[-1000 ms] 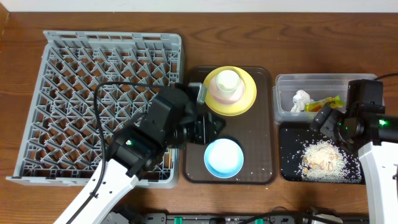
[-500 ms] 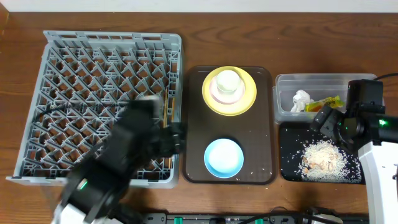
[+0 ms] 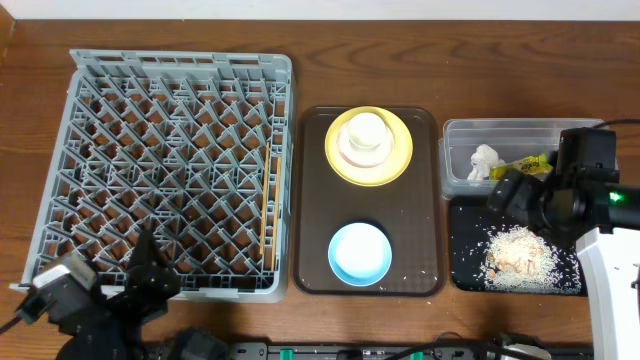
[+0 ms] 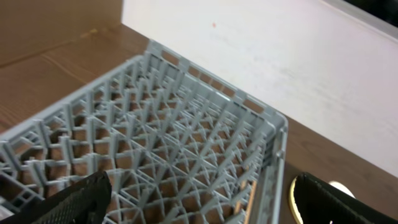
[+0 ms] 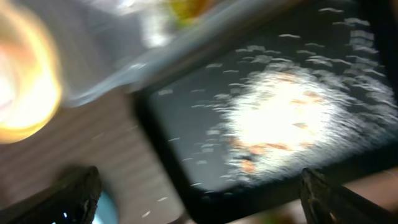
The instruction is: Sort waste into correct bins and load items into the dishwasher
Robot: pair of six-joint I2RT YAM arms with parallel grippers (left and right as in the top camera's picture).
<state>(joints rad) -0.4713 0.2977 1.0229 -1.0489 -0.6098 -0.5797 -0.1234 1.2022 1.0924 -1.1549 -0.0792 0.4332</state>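
The grey dishwasher rack [image 3: 160, 120] fills the left and shows in the left wrist view [image 4: 161, 124]. Wooden chopsticks [image 3: 267, 215] lie in its right edge column. On the brown tray, a yellow plate [image 3: 398, 160] carries a pinkish-white bowl [image 3: 352, 152] with a cream cup [image 3: 367, 130] in it; a light blue bowl [image 3: 360, 252] sits in front. The clear bin [image 3: 500, 130] holds the tissue [image 3: 484, 160] and wrapper [image 3: 528, 165]. The black bin [image 3: 465, 235] holds food scraps [image 3: 518, 250], blurred in the right wrist view [image 5: 286, 118]. My left gripper [image 3: 150, 272] [image 4: 199, 199] is open and empty at the rack's front-left corner. My right gripper [image 3: 505, 190] [image 5: 199, 193] is open and empty over the black bin's left edge.
The brown tray [image 3: 312, 200] lies between the rack and the two bins. A black strip with cables runs just below the rack and tray. A wall stands behind the rack [image 4: 280, 62].
My left arm has swung back from the tray's left edge across the rack to the front-left corner. The chopsticks now lie uncovered in the rack. My right gripper has shifted slightly left.
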